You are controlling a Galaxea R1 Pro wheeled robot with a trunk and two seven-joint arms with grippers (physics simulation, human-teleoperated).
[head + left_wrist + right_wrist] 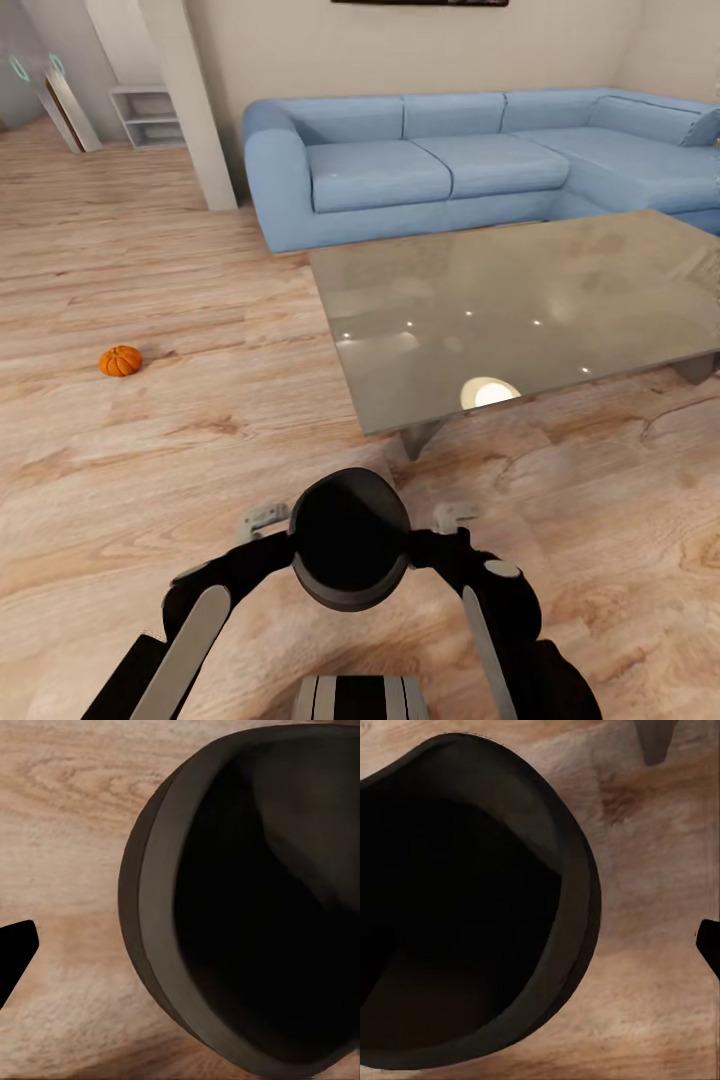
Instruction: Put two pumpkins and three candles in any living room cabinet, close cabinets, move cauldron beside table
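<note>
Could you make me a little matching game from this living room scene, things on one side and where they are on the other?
Things:
1. pumpkin
2. cauldron
3. sofa
4. glass table

Places:
A. along the far wall, behind the table
B. between the robot's two arms, close in front of it
C. alone on the wooden floor, off to the left
D. in the middle of the room, in front of the blue seat

Pairs: 1-C, 2-B, 3-A, 4-D
</note>
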